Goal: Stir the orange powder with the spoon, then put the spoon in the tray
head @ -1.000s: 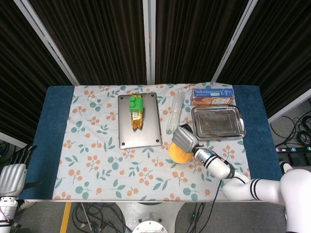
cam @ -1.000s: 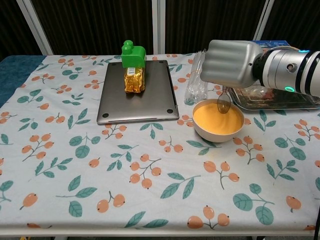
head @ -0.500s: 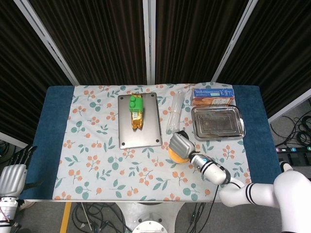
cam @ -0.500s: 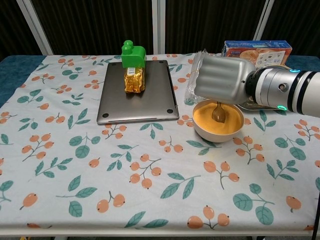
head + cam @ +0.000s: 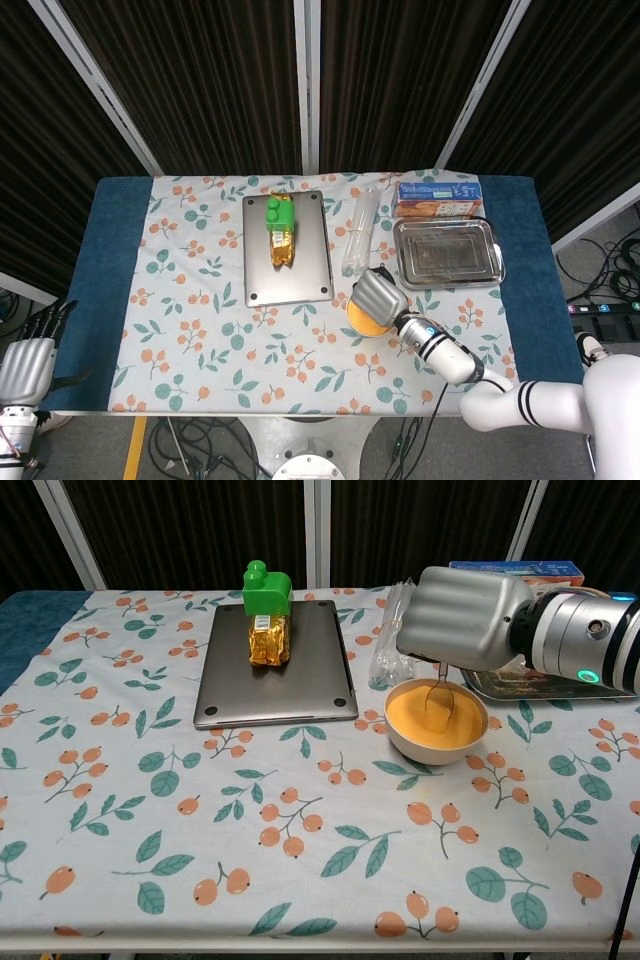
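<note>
Change: since half a second ago my right hand (image 5: 470, 616) has shifted rightward over the bowl (image 5: 437, 721), and the spoon (image 5: 438, 694) now stands nearly upright with its tip in the powder rather than lying dark in it.
Left hand: my left hand (image 5: 26, 362) hangs beside the table's near-left corner, off the cloth, fingers spread and holding nothing; only the head view shows it.
Right hand: my fingers are curled into a fist just above the bowl, knuckles toward the chest camera, forearm running off to the right; I am gripping the spoon's handle, which drops straight down out of my fist.
Orange powder (image 5: 420, 716): one heap, filling the one white bowl on the floral cloth, near the right of centre.
Spoon: one, its bowl end dipped in the powder.
Laptop (image 5: 276, 670): one, closed, grey, left of the bowl; one gold packet with a green top (image 5: 266, 620) stands on it.
Plastic bag (image 5: 358, 234): one, clear, lying between laptop and tray.
Tray (image 5: 446, 254): one, metal, beyond the bowl to the right.
Box (image 5: 437, 199): one, orange and blue, just behind the tray.
</note>
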